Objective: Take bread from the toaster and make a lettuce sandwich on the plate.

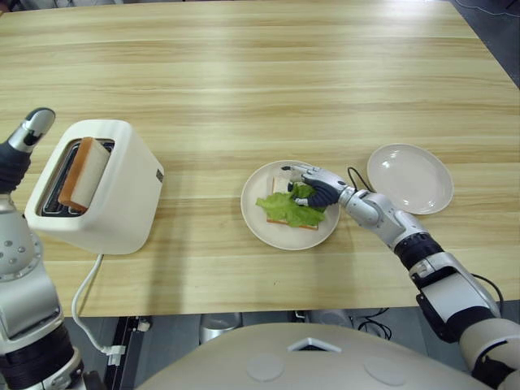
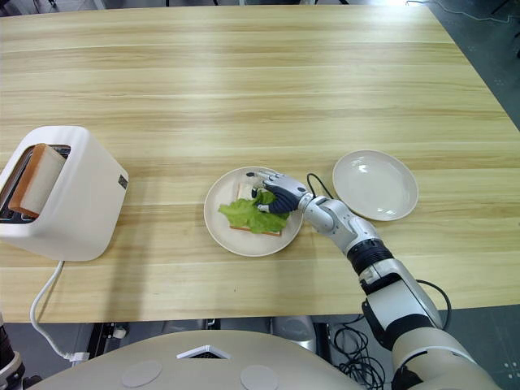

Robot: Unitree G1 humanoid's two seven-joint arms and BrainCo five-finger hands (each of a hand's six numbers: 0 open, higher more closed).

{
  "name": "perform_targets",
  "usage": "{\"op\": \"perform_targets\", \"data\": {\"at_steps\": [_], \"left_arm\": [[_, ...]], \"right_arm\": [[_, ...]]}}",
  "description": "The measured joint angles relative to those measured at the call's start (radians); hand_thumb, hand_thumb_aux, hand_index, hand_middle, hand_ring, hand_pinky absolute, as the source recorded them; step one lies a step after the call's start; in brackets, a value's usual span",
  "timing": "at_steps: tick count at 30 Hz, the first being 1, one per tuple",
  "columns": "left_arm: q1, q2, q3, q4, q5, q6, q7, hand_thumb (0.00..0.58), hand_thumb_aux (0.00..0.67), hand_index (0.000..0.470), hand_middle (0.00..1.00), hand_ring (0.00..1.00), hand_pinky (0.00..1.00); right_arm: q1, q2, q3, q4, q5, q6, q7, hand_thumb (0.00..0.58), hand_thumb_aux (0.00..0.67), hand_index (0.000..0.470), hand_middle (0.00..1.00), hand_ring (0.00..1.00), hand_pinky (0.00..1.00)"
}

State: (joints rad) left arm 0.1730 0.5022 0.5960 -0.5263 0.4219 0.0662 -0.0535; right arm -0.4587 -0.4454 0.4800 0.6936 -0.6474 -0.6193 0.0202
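A light wooden table [image 1: 244,81] carries a cream-white, rounded, two-slot toaster [image 1: 122,195] at its near left, with a white power cord [image 1: 81,301] running off the near edge below it. A pale slice of bread with a brown crust [image 1: 85,172] stands upright in one slot of the toaster, its top half sticking out. The left hand [image 1: 31,128] is just left of the toaster, beside its far left corner; whether it is clenched or released cannot be told. Near the middle of the table, towards the near edge, sits a round cream plate [image 1: 264,229]. A second slice of bread [image 1: 281,184] lies flat on it, and a ruffled green lettuce leaf [image 1: 284,209] is spread across that slice, covering most of it. The right hand [image 1: 318,188] comes in from the near right and rests over the far right part of this plate, curled down onto the lettuce leaf and open at its far right edge. Just to the right of this plate, close but apart from it, lies another round white plate [image 1: 409,179], with the right forearm passing along its near left side.
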Motion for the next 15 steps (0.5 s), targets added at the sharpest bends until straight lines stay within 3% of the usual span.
{"op": "perform_targets", "data": {"at_steps": [15], "left_arm": [[0.047, 0.029, -0.037, 0.047, 0.030, 0.020, -0.035, 0.000, 0.000, 0.000, 0.00, 0.00, 0.00]], "right_arm": [[-0.017, -0.030, -0.079, -0.105, 0.040, 0.002, -0.003, 0.000, 0.000, 0.000, 0.00, 0.00, 0.00]]}}
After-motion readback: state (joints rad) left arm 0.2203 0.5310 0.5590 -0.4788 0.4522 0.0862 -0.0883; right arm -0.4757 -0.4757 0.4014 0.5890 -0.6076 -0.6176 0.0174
